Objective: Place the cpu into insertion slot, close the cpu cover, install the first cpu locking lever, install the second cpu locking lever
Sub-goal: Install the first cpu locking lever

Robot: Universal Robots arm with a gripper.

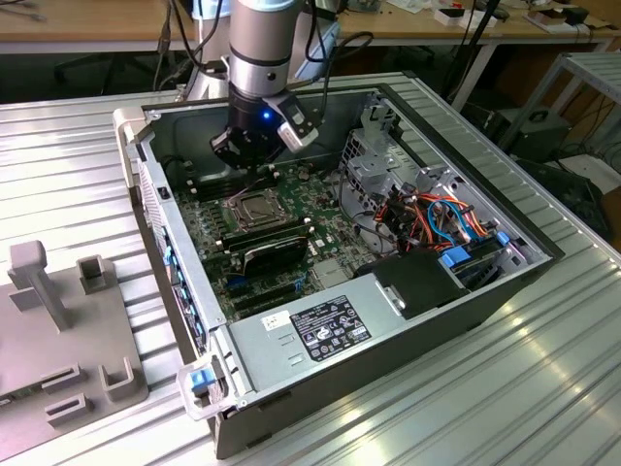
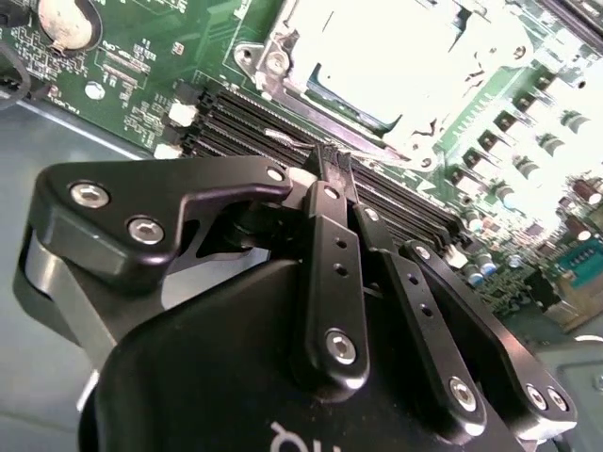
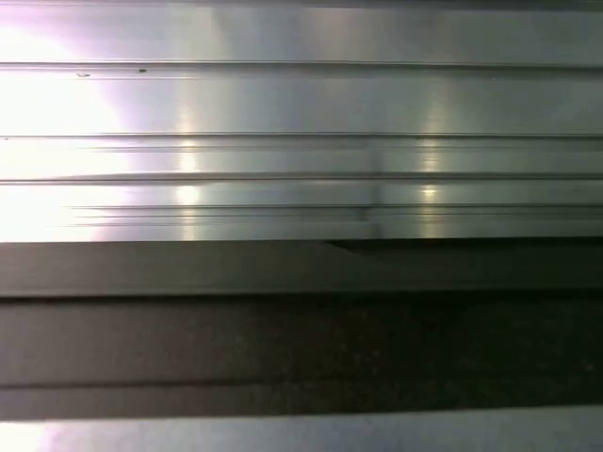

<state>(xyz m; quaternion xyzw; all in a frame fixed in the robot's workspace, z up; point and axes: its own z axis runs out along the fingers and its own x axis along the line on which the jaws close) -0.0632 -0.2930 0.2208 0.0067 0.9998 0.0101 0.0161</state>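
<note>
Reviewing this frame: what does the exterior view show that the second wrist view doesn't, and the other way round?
Exterior view: the whole open computer case on a ribbed metal table, its bundle of coloured cables, a grey fixture at that view's left, and the arm above the board.

Second wrist view: the hand close up, fingers together, and the memory slots just beyond its tips.

Both: the green circuit board and the silver-rimmed insertion slot with the cpu cover on it.

Green circuit board (image 1: 291, 243), silver cpu cover (image 1: 254, 207), black hand (image 2: 334, 160).
</note>
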